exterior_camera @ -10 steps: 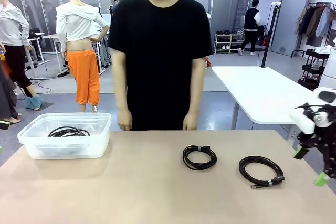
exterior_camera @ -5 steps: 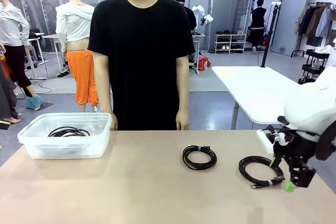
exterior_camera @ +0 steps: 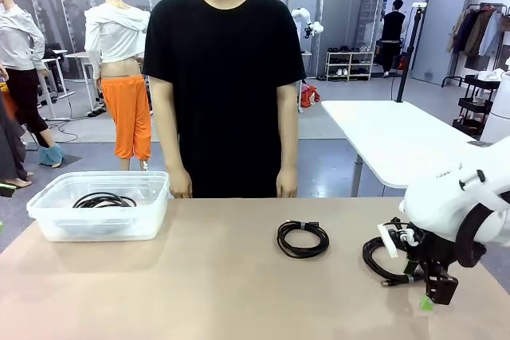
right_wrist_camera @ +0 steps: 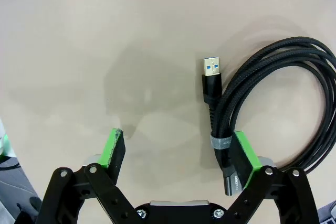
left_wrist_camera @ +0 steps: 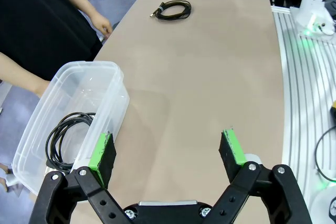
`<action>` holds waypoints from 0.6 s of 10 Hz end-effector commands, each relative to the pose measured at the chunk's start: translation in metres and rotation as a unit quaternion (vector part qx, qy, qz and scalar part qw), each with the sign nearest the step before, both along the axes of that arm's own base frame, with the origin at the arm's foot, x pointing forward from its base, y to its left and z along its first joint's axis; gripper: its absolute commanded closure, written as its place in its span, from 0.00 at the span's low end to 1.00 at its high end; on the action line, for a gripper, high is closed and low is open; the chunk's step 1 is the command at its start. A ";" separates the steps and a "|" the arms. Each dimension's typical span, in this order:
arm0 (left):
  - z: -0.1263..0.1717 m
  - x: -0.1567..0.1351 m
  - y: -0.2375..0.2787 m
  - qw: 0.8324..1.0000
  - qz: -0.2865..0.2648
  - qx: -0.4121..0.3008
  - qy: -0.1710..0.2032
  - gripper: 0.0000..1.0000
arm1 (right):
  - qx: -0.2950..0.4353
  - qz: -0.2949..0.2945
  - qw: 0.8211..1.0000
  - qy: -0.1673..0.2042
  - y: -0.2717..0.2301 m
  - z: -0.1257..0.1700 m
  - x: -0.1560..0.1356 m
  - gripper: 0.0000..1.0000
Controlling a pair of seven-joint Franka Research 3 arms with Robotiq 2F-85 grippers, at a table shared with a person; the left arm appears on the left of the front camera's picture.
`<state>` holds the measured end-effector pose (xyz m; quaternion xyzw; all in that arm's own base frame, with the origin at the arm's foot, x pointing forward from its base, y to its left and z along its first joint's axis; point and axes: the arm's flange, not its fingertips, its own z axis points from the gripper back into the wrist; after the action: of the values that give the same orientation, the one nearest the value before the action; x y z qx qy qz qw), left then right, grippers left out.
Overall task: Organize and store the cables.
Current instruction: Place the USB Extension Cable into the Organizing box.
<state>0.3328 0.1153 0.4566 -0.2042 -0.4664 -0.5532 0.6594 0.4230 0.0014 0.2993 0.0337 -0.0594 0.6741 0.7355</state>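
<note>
Three cables, each a black coil, are in view. One coil [exterior_camera: 104, 200] lies in the clear plastic bin [exterior_camera: 48, 224] at the table's left. A second coil [exterior_camera: 303, 239] sits mid-table in front of the person. The third coil [exterior_camera: 381, 254] lies at the right, tied with a grey band, its USB plug [right_wrist_camera: 211, 70] pointing out. My right gripper [exterior_camera: 419, 285] hangs open low over this coil's near side. In the right wrist view one of its fingers [right_wrist_camera: 244, 153] sits beside the banded part and the rest of the coil [right_wrist_camera: 252, 69] lies outside the jaws. My left gripper [left_wrist_camera: 168, 153] is open above the table beside the bin [left_wrist_camera: 118, 85].
The person stands at the far edge with hands [exterior_camera: 179, 189] hanging near the table. Bare tabletop [exterior_camera: 199, 284] stretches between the bin and the coils. A second white table [exterior_camera: 390, 133] stands behind at the right.
My right arm has swung in from the right edge and dropped down onto the right-hand coil. The person has shifted slightly. The coils and the bin have not moved.
</note>
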 end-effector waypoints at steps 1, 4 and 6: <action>0.001 0.002 0.001 1.000 -0.006 -0.008 -0.013 0.00 | 0.001 -0.014 1.000 -0.012 0.002 -0.006 -0.017 0.00; 0.001 0.002 0.001 1.000 -0.006 -0.008 -0.013 0.00 | 0.006 0.003 1.000 0.010 0.003 -0.014 -0.004 0.00; 0.001 0.002 0.001 1.000 -0.006 -0.008 -0.013 0.00 | 0.010 0.002 1.000 0.005 -0.001 -0.009 0.002 0.00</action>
<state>0.3328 0.1152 0.4567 -0.2042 -0.4663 -0.5534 0.6593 0.4243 0.0020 0.2962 0.0346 -0.0603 0.6728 0.7365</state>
